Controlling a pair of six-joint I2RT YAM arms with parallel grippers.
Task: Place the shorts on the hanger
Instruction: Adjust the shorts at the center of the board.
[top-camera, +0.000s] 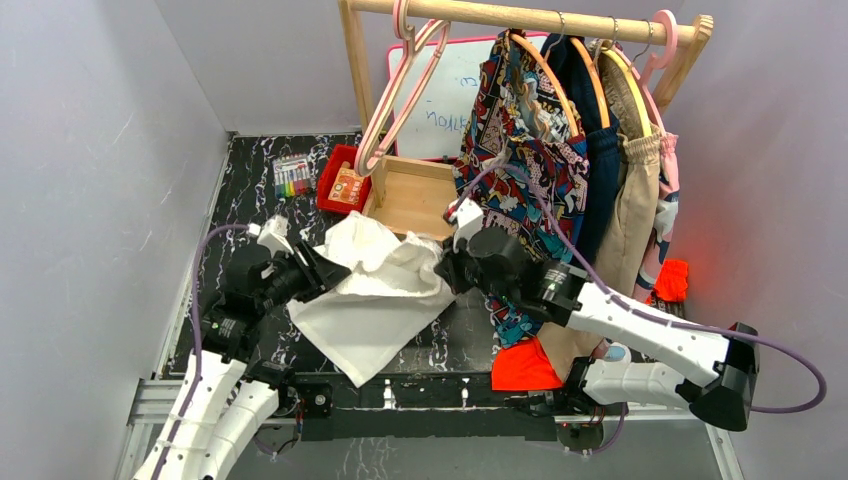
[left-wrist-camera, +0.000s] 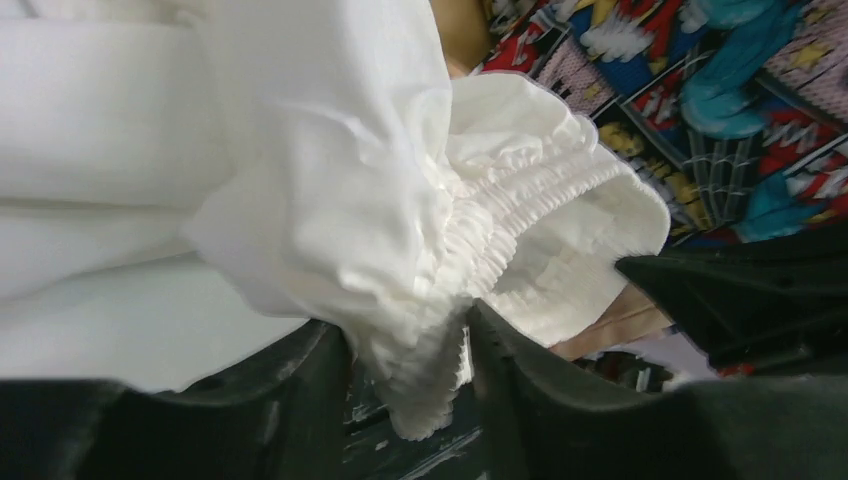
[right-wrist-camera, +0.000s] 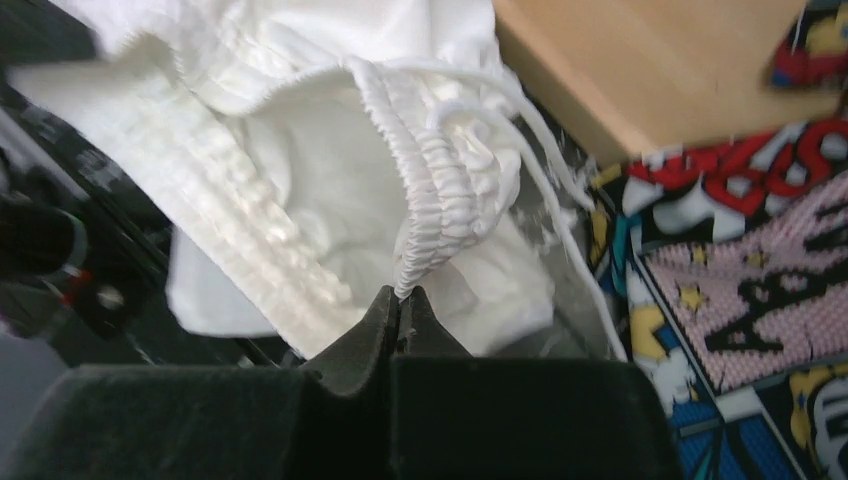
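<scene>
Far left in the top view, the left gripper (top-camera: 324, 272) is seen partly open at the shorts (top-camera: 372, 295). In its wrist view a wad of gathered waistband lies between the two dark fingers (left-wrist-camera: 520, 390). The shorts are spread on the dark marbled table (top-camera: 250, 165) around the middle of the frame, with the waist end bunched up between the two grippers and the legs laid flat toward the bottom edge. The hanger (top-camera: 366, 160) is hung from the wooden rail (top-camera: 520, 18) in the upper middle, well apart from the shorts. Just right of the cloth, the right gripper (top-camera: 447, 268) is shut tight, with the waistband's edge pinched at its tips. A comic-print garment (top-camera: 525, 120) is hung further right.
</scene>
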